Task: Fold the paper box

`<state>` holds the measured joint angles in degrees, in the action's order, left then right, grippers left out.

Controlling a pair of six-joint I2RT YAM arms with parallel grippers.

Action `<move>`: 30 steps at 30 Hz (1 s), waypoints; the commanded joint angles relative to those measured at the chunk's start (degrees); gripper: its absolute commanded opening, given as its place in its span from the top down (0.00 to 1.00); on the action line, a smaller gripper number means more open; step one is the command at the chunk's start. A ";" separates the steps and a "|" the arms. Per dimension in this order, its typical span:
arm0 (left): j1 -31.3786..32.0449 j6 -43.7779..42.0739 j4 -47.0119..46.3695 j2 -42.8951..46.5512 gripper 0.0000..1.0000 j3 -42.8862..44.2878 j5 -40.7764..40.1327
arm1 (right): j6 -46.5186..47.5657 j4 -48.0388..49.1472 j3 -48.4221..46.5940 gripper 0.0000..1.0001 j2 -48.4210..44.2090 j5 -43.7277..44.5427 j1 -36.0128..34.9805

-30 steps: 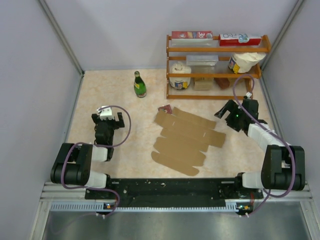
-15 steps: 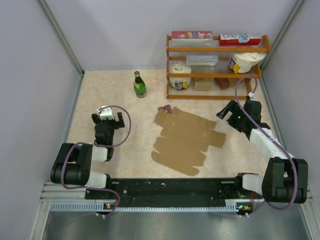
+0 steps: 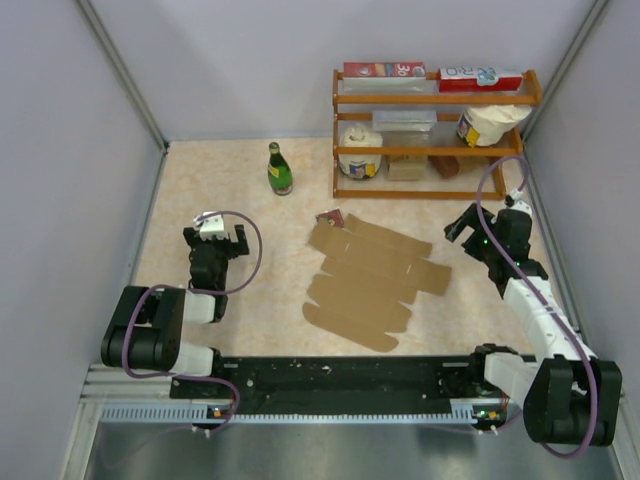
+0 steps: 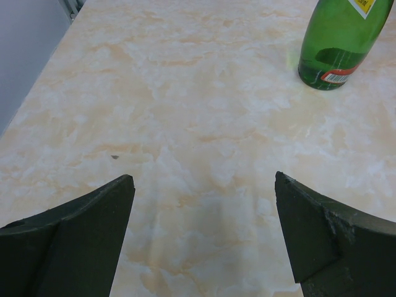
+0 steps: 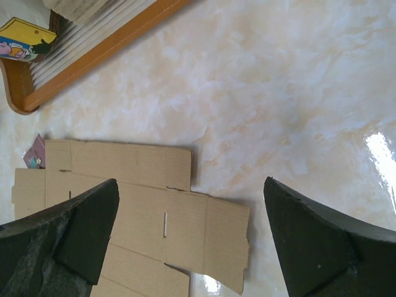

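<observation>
Top external view: a flat brown sheet on a marbled tabletop, both my jaws spread wide and holding nothing.
The paper box [image 3: 372, 285] lies unfolded mid-table on the glossy, beige-veined tabletop [image 3: 240, 190], with a small dark-red card [image 3: 331, 217] at its far corner. My left gripper [image 3: 214, 243] sits well apart to its left, over bare surface. My right gripper [image 3: 466, 226] hangs near its right edge. Pale grey walls [image 3: 250, 70] close three sides. A wooden rack [image 3: 338, 130] and a green bottle [image 3: 279, 169] stand at the back.
</observation>
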<state>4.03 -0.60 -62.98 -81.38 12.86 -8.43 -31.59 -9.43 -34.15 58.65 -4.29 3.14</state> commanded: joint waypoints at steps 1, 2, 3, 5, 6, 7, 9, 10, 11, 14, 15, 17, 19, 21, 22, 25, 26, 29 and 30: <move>-0.17 0.25 -3.55 -0.27 0.01 1.20 -0.28 | 1.01 -0.76 -0.74 0.01 -0.12 1.31 0.55; -0.17 0.25 -3.47 -0.27 0.01 1.20 -0.28 | 0.92 -1.20 -0.83 0.01 0.23 0.96 0.55; -0.17 0.25 -3.46 -0.27 0.01 1.20 -0.28 | 0.92 -1.64 -0.92 0.01 0.67 0.69 0.55; -0.16 0.25 -3.46 -0.27 0.01 1.20 -0.28 | 1.01 -1.82 -0.83 0.01 0.94 0.08 0.55; -0.17 0.25 -3.55 -0.27 0.01 1.20 -0.28 | 1.10 -1.82 -0.65 0.01 0.76 -0.10 0.55; -0.17 0.25 -3.55 -0.27 0.01 1.20 -0.28 | 1.53 -1.64 -0.65 0.01 0.41 -0.45 0.55; -0.17 0.25 -3.55 -0.27 0.01 1.20 -0.28 | 1.98 -1.47 -0.39 0.01 -0.47 -1.06 0.55; -0.17 0.25 -3.47 -0.27 0.01 1.20 -0.28 | 1.98 -1.21 -0.22 0.01 -0.64 -0.89 0.55; -0.17 0.25 -3.46 -0.27 0.01 1.20 -0.28 | 1.71 -0.77 -0.04 0.01 -0.82 -1.06 0.55; -0.17 -0.71 -2.77 -0.53 0.01 1.90 1.82 | 1.01 -0.50 -0.30 0.01 -0.38 -1.94 0.55; -0.17 -0.63 -3.02 -0.44 0.01 1.73 1.92 | 0.66 -0.50 -0.21 0.02 -0.03 -2.12 0.55; 0.01 -1.07 -3.37 0.00 0.01 1.55 1.84 | -0.48 -0.15 0.05 0.03 0.23 -2.47 0.55; 1.67 -1.16 2.47 2.79 0.01 3.30 -4.37 | -1.45 0.99 1.19 0.04 -0.20 -3.26 0.55; 2.73 0.24 16.15 7.27 0.01 8.46 -6.94 | -1.80 1.61 2.07 0.04 -1.17 -3.35 0.55; 2.82 2.51 23.88 9.03 0.02 11.19 -8.09 | -1.63 1.78 2.33 0.04 -1.43 -3.09 0.55; 3.00 12.36 39.57 11.51 0.03 18.06 -9.16 | -0.84 1.96 2.69 0.04 -1.88 -1.42 0.55; 3.09 14.47 42.21 11.86 0.05 19.29 -7.50 | -0.49 1.79 2.60 0.04 -1.88 -0.98 0.55; 3.44 19.65 52.31 12.48 0.09 24.13 -3.45 | -0.05 2.92 2.60 0.04 -1.79 0.16 0.55; 3.53 21.41 55.48 12.83 0.09 25.27 -2.74 | 0.04 4.06 2.77 0.05 -1.79 0.16 0.55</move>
<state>6.96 11.07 -25.85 -70.08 33.50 -14.04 -32.18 -9.52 -31.09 58.26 -6.00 3.14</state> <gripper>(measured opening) 0.919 0.959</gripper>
